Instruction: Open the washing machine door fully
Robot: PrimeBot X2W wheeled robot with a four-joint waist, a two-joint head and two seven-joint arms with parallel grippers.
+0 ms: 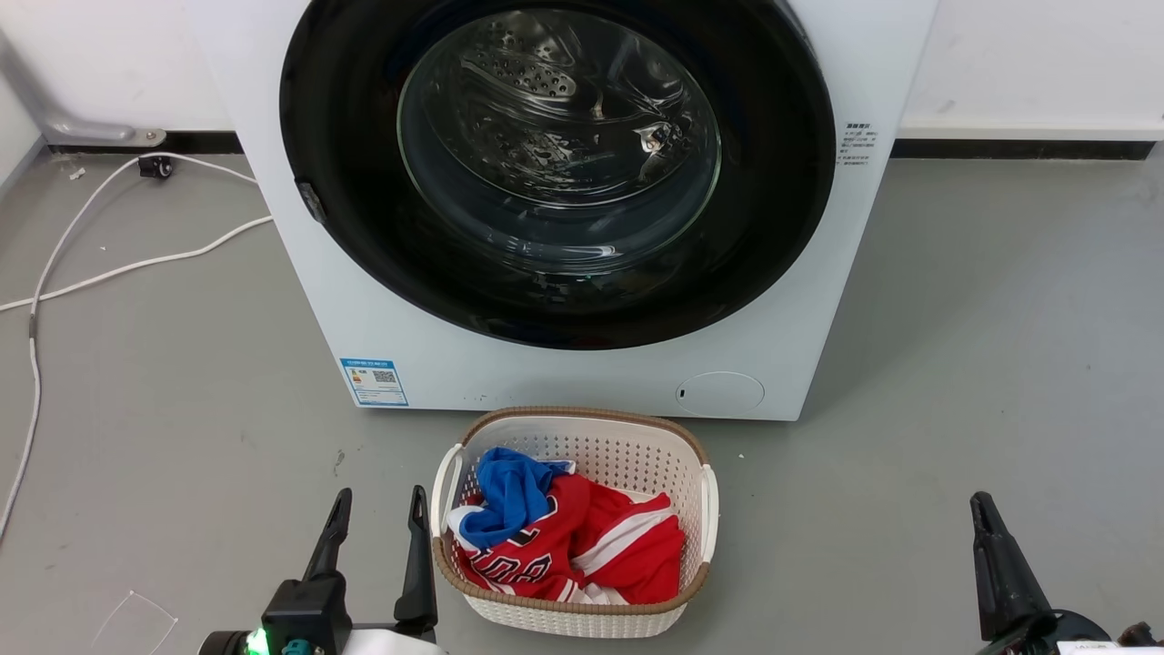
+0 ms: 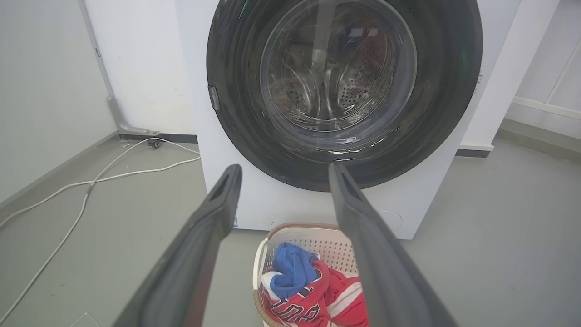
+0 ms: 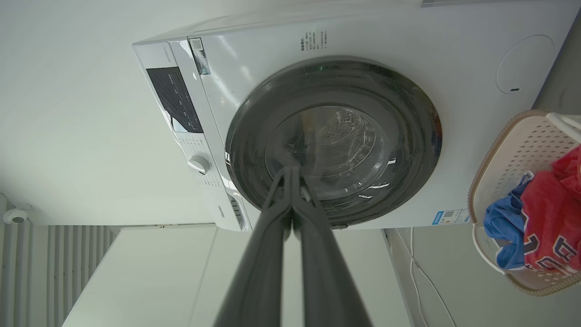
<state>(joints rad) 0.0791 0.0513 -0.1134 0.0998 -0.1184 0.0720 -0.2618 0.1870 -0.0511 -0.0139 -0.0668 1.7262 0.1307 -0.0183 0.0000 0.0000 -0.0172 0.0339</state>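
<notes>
Plainly, the washing machine door (image 1: 556,173) sits shut, its glossy black ring flush against the front of the white washing machine (image 1: 818,300), and the steel drum shows through the clear glass bowl at its centre. A small grey latch piece (image 1: 312,202) sits on the door's edge at the head view's left.

The left gripper (image 1: 380,496) hangs low at the lower left of the head view, released, its two dark fingers spread with nothing between them. It is well short of the machine. In the left wrist view the same gripper (image 2: 285,168) points at the lower part of the door (image 2: 236,91).

The right gripper (image 1: 984,523) stands at the lower right, also well apart from the machine. In the right wrist view, which is rolled so that the machine lies sideways, its fingers (image 3: 272,254) are clenched together with nothing between them.

A white basket (image 1: 582,418) with a brown rim stands on the grey floor (image 1: 1000,364) just in front of the machine, between the two grippers. It holds a red jersey (image 1: 627,546) and a blue garment (image 1: 509,496). White cables (image 1: 127,268) trail across the floor at the left.
</notes>
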